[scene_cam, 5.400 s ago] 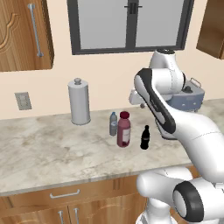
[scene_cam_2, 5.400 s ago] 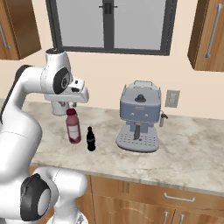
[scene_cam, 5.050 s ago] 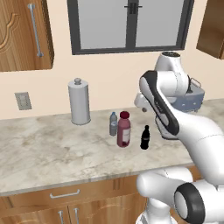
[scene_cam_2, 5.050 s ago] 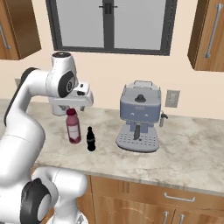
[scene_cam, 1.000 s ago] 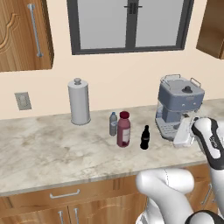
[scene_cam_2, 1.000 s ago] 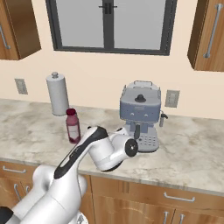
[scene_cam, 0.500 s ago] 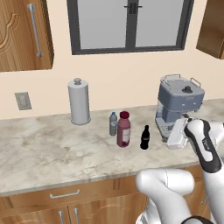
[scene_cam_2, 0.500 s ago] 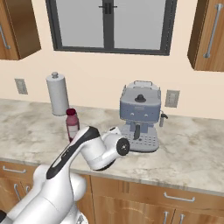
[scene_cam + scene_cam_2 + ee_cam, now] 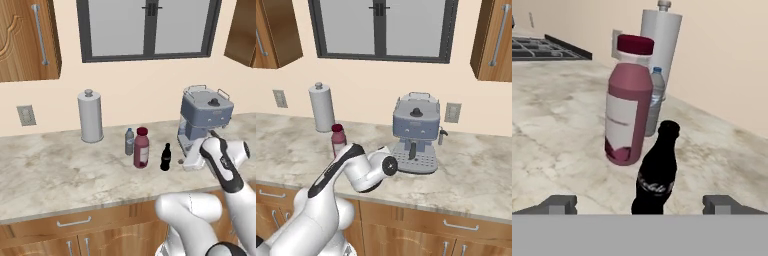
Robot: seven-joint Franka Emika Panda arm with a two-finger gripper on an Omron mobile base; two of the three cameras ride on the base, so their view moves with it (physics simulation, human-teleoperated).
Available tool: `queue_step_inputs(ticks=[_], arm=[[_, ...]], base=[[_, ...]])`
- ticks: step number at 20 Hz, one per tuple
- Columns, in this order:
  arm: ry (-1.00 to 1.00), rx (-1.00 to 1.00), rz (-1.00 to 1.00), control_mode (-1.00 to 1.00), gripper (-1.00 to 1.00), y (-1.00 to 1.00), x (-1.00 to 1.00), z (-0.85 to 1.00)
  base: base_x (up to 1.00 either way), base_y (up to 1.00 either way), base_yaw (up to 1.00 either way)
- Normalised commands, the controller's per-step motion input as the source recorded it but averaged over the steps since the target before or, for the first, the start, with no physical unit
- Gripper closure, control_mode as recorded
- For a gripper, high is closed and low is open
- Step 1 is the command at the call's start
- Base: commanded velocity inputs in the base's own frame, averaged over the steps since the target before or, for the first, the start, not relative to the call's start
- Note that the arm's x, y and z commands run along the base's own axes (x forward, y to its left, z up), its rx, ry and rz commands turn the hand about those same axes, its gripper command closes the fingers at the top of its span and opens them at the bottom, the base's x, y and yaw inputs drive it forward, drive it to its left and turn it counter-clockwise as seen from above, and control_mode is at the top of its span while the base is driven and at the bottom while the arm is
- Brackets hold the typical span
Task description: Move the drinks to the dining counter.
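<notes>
Three drinks stand close together on the marble counter (image 9: 60, 175) under the window. The slim black cola bottle (image 9: 657, 172) is nearest the hand, centred between the two spread fingertips (image 9: 559, 205) of my gripper (image 9: 639, 206), which is open. Behind it are the dark-red juice bottle (image 9: 629, 120) with a red cap and the clear water bottle (image 9: 656, 100). In the left base view the gripper (image 9: 186, 162) hangs low, just right of the cola bottle (image 9: 165, 157), with the juice bottle (image 9: 141, 147) and the water bottle (image 9: 129, 141) beyond. The dining counter is out of view.
A tall grey canister (image 9: 90, 116) with a knob stands behind the bottles. A grey-blue espresso machine (image 9: 205, 117) sits right beside the hand. My forearm (image 9: 351, 170) crosses in front of the juice bottle (image 9: 338, 140). A stove grate (image 9: 542, 47) shows far off.
The arm has swung down from high above the bottles to counter height. In the last second the hand slid left from the espresso machine toward the cola bottle. The bottles have not moved.
</notes>
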Motion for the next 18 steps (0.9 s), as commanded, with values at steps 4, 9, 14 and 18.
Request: queue_step_inputs(ticks=[4,9,14,18], arm=[[0.13,0.00,0.00,-1.00,-1.00,0.04,0.34,-0.15],[0.09,0.00,0.00,-1.00,-1.00,0.01,0.30,-0.04],[0.05,0.00,0.00,-1.00,-1.00,0.02,0.31,-0.04],[0.05,0.01,0.00,-1.00,-1.00,0.11,0.28,-0.11]], base=[[0.00,0.00,0.00],[0.00,0.00,0.00],[0.00,0.00,0.00],[0.00,0.00,0.00]])
